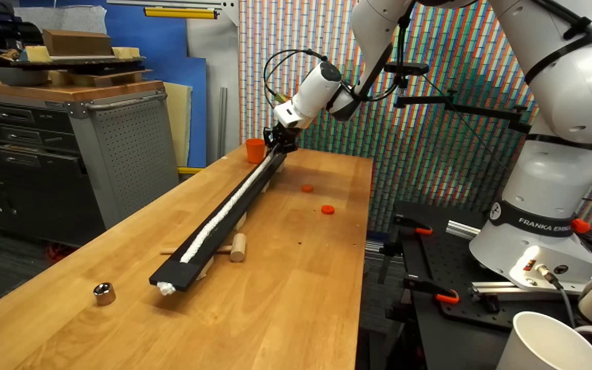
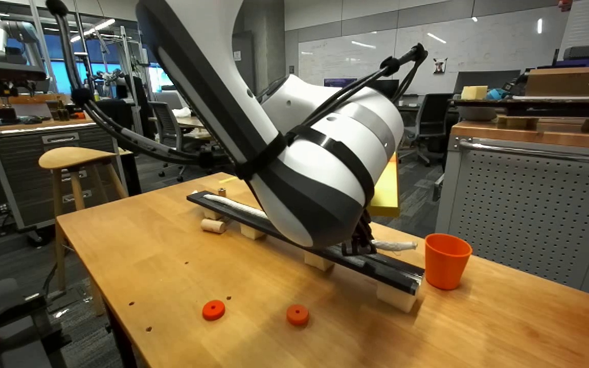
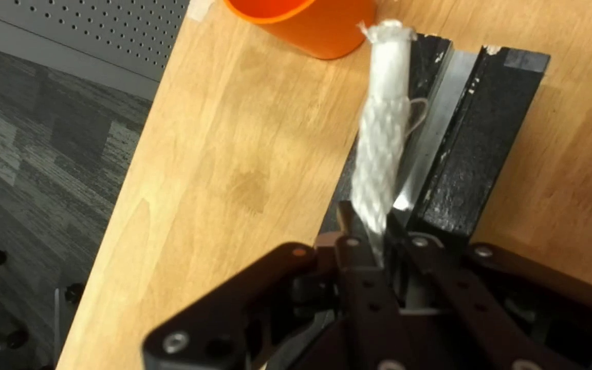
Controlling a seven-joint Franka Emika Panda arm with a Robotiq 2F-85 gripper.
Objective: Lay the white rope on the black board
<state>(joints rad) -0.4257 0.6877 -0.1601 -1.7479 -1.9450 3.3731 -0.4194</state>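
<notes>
Table point(image 1: 296, 313): wooden; on it we count
Cup point(image 2: 446, 266): orange
Discs point(image 2: 213, 313): two, orange
Mallet point(image 1: 238, 248): wooden
Blocks point(image 2: 251, 232): four, pale
Cylinder point(image 1: 104, 296): metal

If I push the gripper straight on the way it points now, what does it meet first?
Probably the black board, just below the gripper, which is closed on the white rope; how much gap there is, if any, these views don't settle.

Orange cup point(image 2: 447, 263), two orange discs point(image 2: 297, 315).
</notes>
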